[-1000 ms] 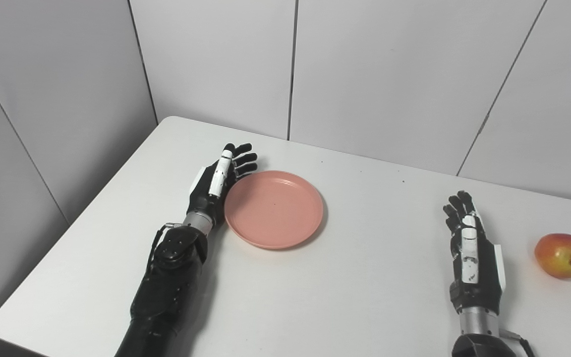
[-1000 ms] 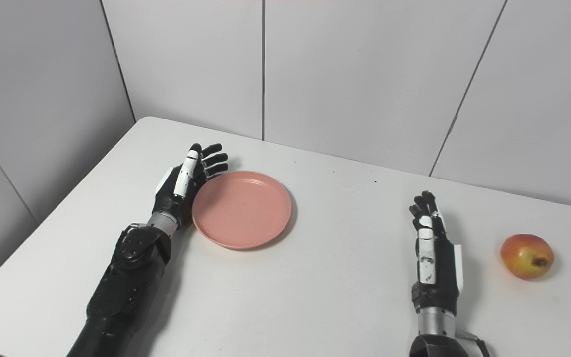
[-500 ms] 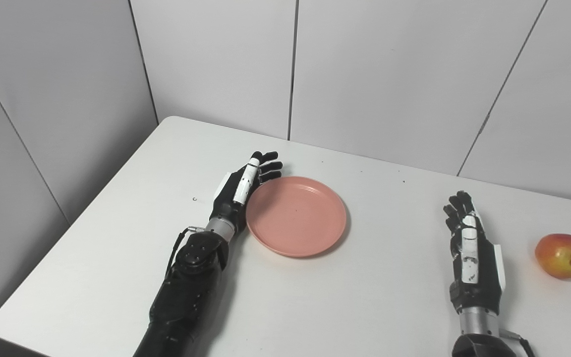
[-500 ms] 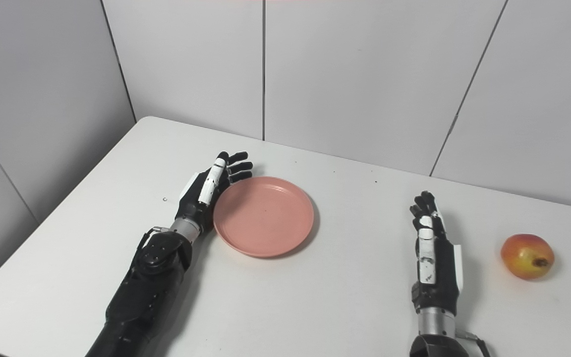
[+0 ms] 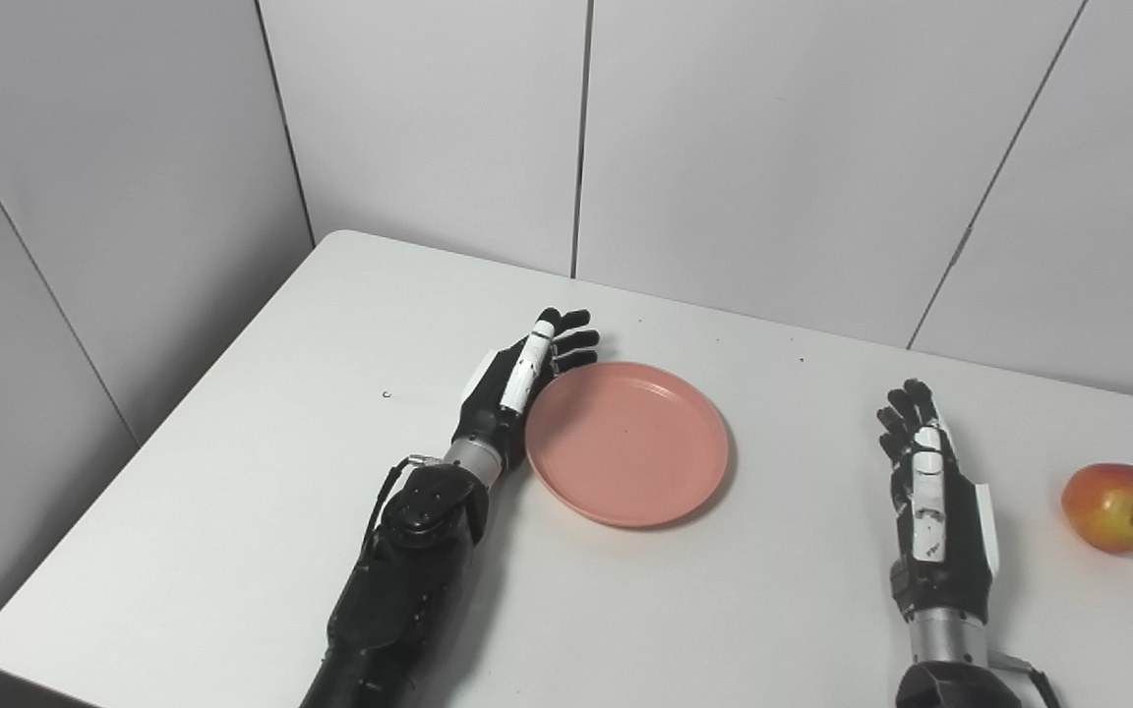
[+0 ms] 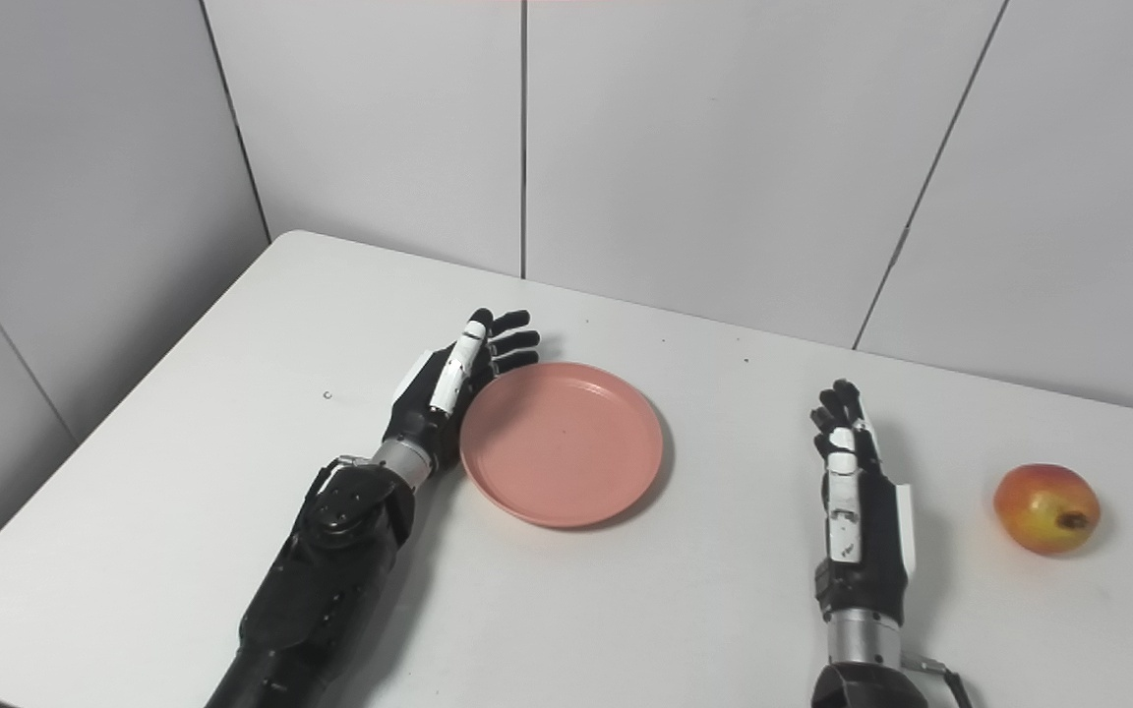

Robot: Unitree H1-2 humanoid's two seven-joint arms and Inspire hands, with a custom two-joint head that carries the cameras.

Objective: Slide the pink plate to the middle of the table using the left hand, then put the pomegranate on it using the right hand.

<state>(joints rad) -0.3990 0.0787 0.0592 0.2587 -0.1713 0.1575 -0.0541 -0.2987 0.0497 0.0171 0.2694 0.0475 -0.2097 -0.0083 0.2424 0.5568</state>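
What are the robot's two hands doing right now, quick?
Left hand: open, fingers straight, its edge against the pink plate, holding nothing.
Right hand: open, on the table, holding nothing; the pomegranate lies apart from it.

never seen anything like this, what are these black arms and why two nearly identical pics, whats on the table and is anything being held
The black arms belong to a humanoid robot sitting or standing at a white table. Each arm ends in a mechanical hand with fingers and a thumb. The two pictures come from two cameras set side by side on the robot's head, like a pair of eyes, so they show the same scene from spots slightly apart.

On the table lie a pink plate and, far to the right, a pomegranate. Neither is being held. The left hand is open, standing on its edge against the plate's left rim, placed to push it sideways. The right hand is open too and rests apart from the fruit, touching nothing but the table.
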